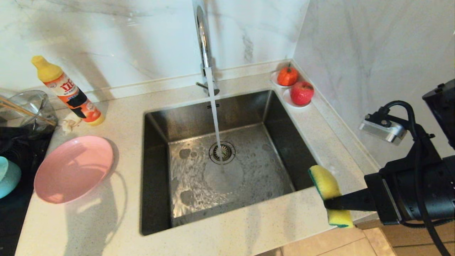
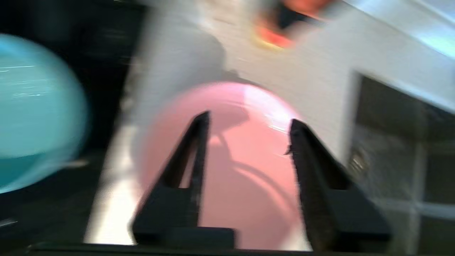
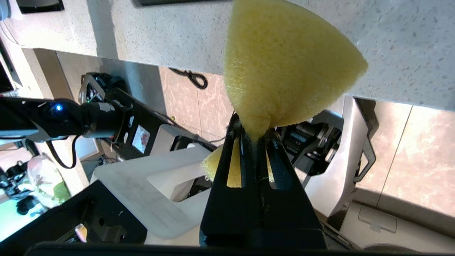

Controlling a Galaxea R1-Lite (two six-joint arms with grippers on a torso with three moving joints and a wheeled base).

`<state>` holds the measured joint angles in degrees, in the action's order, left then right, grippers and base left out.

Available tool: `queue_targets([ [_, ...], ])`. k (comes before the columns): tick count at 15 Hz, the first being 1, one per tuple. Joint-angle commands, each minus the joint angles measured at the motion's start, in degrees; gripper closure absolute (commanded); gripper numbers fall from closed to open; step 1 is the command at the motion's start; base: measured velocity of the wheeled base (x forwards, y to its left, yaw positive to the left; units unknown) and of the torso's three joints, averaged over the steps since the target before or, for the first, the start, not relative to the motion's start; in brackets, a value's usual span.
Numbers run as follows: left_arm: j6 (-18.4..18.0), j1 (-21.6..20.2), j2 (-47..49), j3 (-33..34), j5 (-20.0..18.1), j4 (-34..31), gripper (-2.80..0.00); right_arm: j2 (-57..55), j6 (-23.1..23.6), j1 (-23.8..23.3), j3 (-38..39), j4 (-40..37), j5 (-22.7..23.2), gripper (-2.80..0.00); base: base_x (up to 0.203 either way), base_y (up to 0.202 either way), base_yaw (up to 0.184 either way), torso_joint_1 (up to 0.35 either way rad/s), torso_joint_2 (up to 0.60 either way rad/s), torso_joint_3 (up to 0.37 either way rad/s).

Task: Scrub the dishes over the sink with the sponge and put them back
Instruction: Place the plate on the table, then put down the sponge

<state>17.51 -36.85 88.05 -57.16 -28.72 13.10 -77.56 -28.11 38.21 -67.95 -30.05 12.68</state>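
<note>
The right gripper (image 1: 328,204) hangs at the near right corner of the counter (image 1: 231,234), its fingers clenched on the pinched middle of the yellow sponge (image 1: 328,188); the sponge's halves flare out to either side of the grip, with the green scouring face turned toward the sink (image 1: 227,160). In the right wrist view the same gripper (image 3: 254,133) squeezes the sponge (image 3: 284,67) to a narrow waist, and the sponge's far end overlaps the speckled counter edge (image 3: 160,35) beyond the fingertips. Past this claw, toward the wall, the steel basin lies open with water running from the chrome tap (image 1: 204,46) down to the round drain strainer (image 1: 222,152). Further beyond it, in the back corner, two red fruits (image 1: 295,85) sit on small white dishes. The left gripper (image 2: 249,124) is seen only from its own wrist camera: its fingers stand apart, released and holding nothing, poised over the pink plate (image 2: 227,170), which shows between and beyond them. To one side of that claw, apart from the plate, sits the teal bowl (image 2: 35,106) on a dark surface. From the head camera the pink plate (image 1: 73,169) rests on the counter just beside the sink's left rim, the teal bowl (image 1: 7,177) at the far left edge, and an orange detergent bottle (image 1: 69,92) and a clear glass bowl (image 1: 28,110) stand behind them.
</note>
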Motion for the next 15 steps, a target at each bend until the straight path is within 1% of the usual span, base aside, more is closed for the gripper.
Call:
queue_targets([
  [1,-1.91,7.01,-0.48,-3.73,0.23,-2.22,0.0,0.21,-0.21,-0.09,-0.43,-0.18,-0.19,0.0,0.0,0.0,0.0,0.0,0.0,0.0],
  [2,-4.86,10.27,0.19,-4.78,1.06,-2.53,0.0,0.41,-0.2,-0.69,-0.06,-0.18,-0.2,0.0,0.0,0.0,0.0,0.0,0.0,0.0],
  [3,-7.72,13.83,0.69,-5.59,3.13,-2.61,0.0,0.74,-0.23,-1.08,0.33,-0.18,-0.2,0.0,0.0,0.0,0.0,0.0,0.0,0.0],
  [4,-10.88,18.14,1.57,-6.6,7.6,-2.57,0.0,1.12,-0.28,-1.29,0.32,-0.18,-0.2,0.0,0.0,0.0,0.0,0.0,0.0,0.0],
  [5,-14.08,22.6,2.67,-7.8,14.22,-2.27,0.0,1.47,-0.21,-1.56,0.28,-0.18,-0.2,0.0,0.0,0.0,0.0,0.0,0.0,0.0],
  [6,-16.53,26.73,3.28,-8.5,20.46,-1.56,0.0,1.56,-0.11,-2.44,0.28,-0.18,-0.2,0.0,0.0,0.0,0.0,0.0,0.0,0.0],
  [7,-18.08,31.24,3.33,-8.53,24.89,-0.09,0.0,1.53,-0.1,-2.78,0.36,-0.18,-0.19,0.0,0.0,0.0,0.0,0.0,0.0,0.0],
  [8,-18.99,35.4,2.67,-7.46,27.54,2.64,0.0,1.65,-0.19,-2.8,0.45,-0.18,-0.2,0.0,0.0,0.0,0.0,0.0,0.0,0.0],
  [9,-19.49,38.71,0.72,-4.73,28.92,6.71,0.0,2.06,-0.28,-2.87,0.45,-0.27,-0.2,0.0,0.0,0.0,0.0,0.0,0.0,0.0],
  [10,-19.9,41.15,-2.03,-1.96,30.16,10.53,0.0,2.45,-0.34,-3.03,0.45,-0.27,-0.2,0.0,0.0,0.0,0.0,0.0,0.0,0.0],
  [11,-20.17,42.63,-5.53,0.37,31.79,12.9,0.0,2.7,-0.34,-3.37,0.48,-0.27,-0.2,0.0,0.0,0.0,0.0,0.0,0.0,0.0],
  [13,-20.34,43.7,-12.77,4.12,36.11,14.66,0.0,2.49,-0.37,-3.66,0.73,-0.27,-0.2,0.0,0.0,0.0,0.0,0.0,0.0,0.0],
  [15,-20.4,43.88,-20.87,8.19,42.11,15.14,0.0,2.16,-0.45,-3.66,1.67,-0.18,-0.2,0.0,0.0,0.0,0.0,0.0,0.0,0.0],
])
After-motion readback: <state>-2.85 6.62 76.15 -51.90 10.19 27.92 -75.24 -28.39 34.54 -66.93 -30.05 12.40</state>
